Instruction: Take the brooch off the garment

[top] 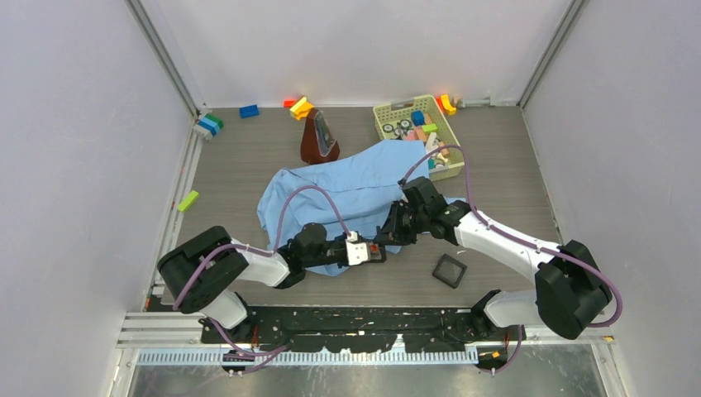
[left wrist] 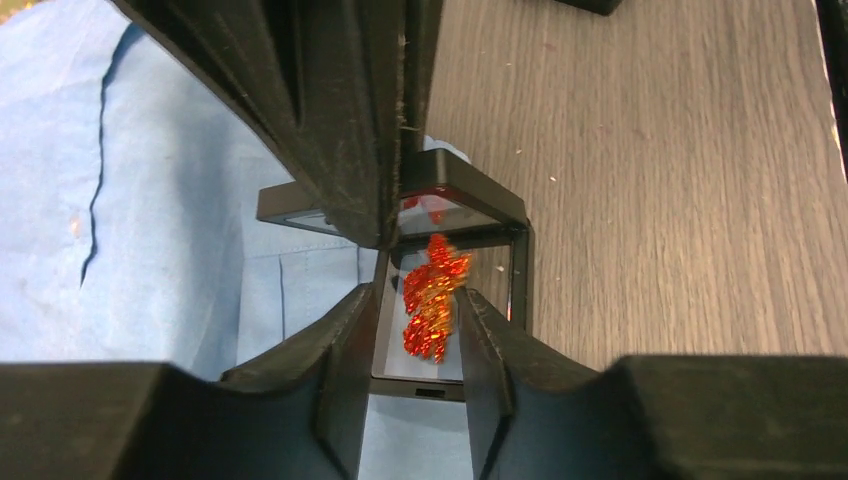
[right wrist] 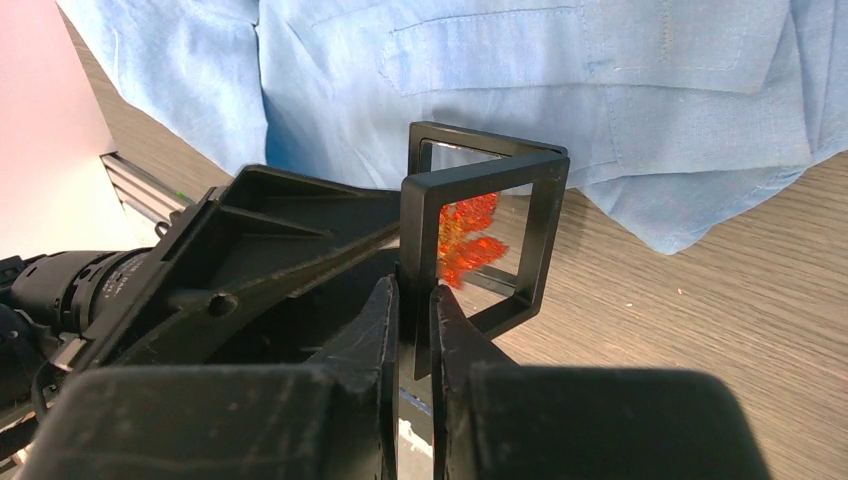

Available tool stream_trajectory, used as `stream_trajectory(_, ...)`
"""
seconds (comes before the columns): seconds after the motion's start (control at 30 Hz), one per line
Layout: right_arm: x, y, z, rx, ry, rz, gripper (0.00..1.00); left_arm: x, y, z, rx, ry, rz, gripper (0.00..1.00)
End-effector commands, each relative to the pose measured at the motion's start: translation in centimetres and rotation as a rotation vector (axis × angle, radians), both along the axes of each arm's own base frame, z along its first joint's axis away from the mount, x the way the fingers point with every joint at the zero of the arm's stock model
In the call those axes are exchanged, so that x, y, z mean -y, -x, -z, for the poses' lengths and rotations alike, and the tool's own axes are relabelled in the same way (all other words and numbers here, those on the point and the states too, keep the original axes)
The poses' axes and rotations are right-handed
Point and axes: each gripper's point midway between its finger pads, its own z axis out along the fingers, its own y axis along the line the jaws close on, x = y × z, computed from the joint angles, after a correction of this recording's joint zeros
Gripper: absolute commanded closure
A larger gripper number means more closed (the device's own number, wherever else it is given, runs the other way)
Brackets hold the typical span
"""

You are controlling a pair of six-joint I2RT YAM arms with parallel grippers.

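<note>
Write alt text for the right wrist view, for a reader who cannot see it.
The right gripper pinches the edge of an open black frame case holding a red-orange brooch. The left gripper reaches in from the left; behind lies the light-blue shirt on a wooden table.

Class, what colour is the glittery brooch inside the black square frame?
Orange-red; the glittery brooch shows best in the left wrist view.
</note>
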Motion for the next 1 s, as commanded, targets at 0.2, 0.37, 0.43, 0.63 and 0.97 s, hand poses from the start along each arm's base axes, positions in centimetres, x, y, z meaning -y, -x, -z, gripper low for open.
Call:
stream_trajectory(0.2, 1.5, -0.9, -0.5, 0.061, 0.09, 0.031, 0.98, 0.5, 1.9, -1.7, -0.051, 0.014, 0.083, 0.39)
stream_trajectory(0.37, 3.1, -1.0, 0.2, 0.064, 0.191, 0.05, 0.96, 0.6, 1.7, -2.0, -0.103, 0.013, 0.054, 0.36)
stream_trajectory(0.43, 4.2, -1.2, 0.3, 0.071, 0.243, 0.075, 0.96, 0.5, 1.3, -2.2, -0.12, 0.019, 0.021, 0.34)
stream_trajectory(0.63, 7.0, -1.4, 0.1, 0.112, 0.328, 0.154, 0.96, 0.2, -0.1, -2.6, -0.161, 0.038, -0.082, 0.32)
stream_trajectory(0.97, 13.5, -1.2, 1.8, 0.018, 0.42, 0.348, 1.0, -1.5, -3.4, -4.7, -0.275, 0.12, -0.377, 0.36)
